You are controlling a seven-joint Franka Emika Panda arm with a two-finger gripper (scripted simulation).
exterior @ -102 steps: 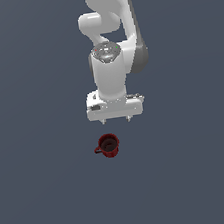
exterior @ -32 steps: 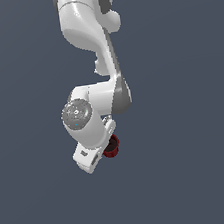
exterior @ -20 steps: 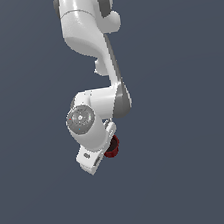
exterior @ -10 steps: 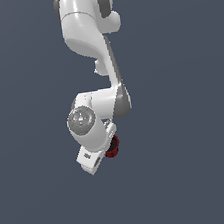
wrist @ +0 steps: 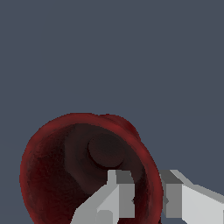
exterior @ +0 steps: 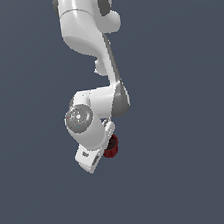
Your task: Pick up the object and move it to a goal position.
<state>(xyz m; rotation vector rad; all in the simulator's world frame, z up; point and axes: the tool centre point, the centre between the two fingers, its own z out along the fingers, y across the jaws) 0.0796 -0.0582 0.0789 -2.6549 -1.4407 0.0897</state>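
Mug (wrist: pixel 83 170): dark red, dark inside, round bottom visible through the open mouth. In the wrist view it fills the lower part of the frame, mouth turned toward the camera, a bulge at its far rim. In the exterior view about half of the mug (exterior: pixel 110 147) shows, tucked against the white hand on the exterior view's right, the rest hidden behind the arm.

Gripper (wrist: pixel 146 199): white with grey pads, pinching the mug's wall. One finger (wrist: pixel 120 197) sits inside the mouth, the other (wrist: pixel 175 194) outside the rim, the red wall clamped between them. In the exterior view the gripper (exterior: pixel 100 153) is mostly masked by the hand body; its fingers cannot be made out there.

Arm (exterior: pixel 86 37): white with grey joints, reaching down from the top of the exterior view, wrist bent and the hand tilted toward the exterior view's lower left.

Background (exterior: pixel 186 123): plain dark blue-grey in both views.
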